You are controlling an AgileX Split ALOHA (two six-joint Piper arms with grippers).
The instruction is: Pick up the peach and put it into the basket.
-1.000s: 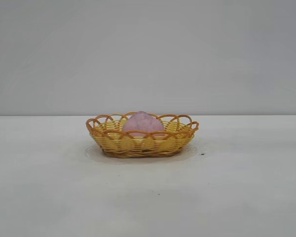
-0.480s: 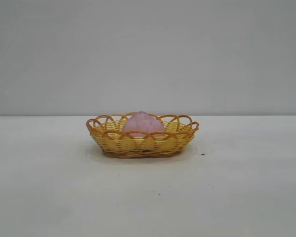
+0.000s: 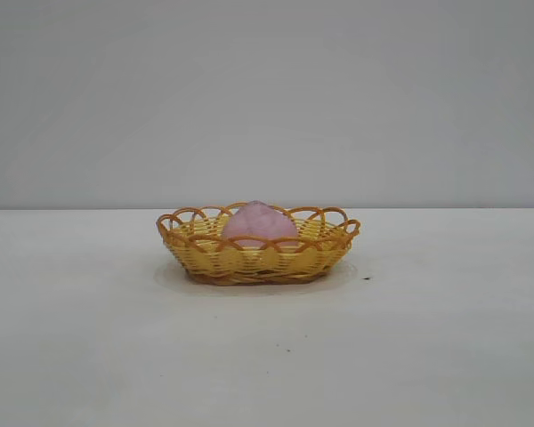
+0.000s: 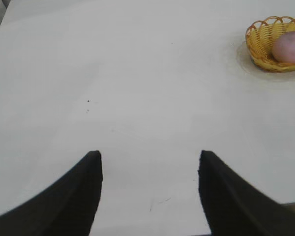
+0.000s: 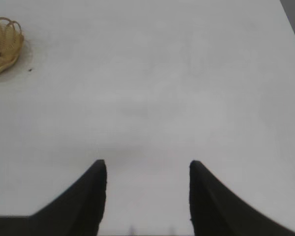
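The dusty pink peach (image 3: 259, 223) lies inside the yellow wicker basket (image 3: 205, 253) with its orange-brown looped rim, in the middle of the white table. In the left wrist view the basket (image 4: 261, 46) holds the peach (image 4: 289, 47) far off from my left gripper (image 4: 150, 158), which is open over bare table with nothing between its fingers. My right gripper (image 5: 147, 164) is open as well, over bare table, with the basket (image 5: 7, 46) far away at the picture's edge. Neither arm shows in the exterior view.
A white tabletop (image 3: 409, 356) stretches all round the basket, with a plain grey wall behind. A small dark speck (image 3: 366, 278) lies just right of the basket. The table's edge shows at a corner (image 5: 290, 14) in the right wrist view.
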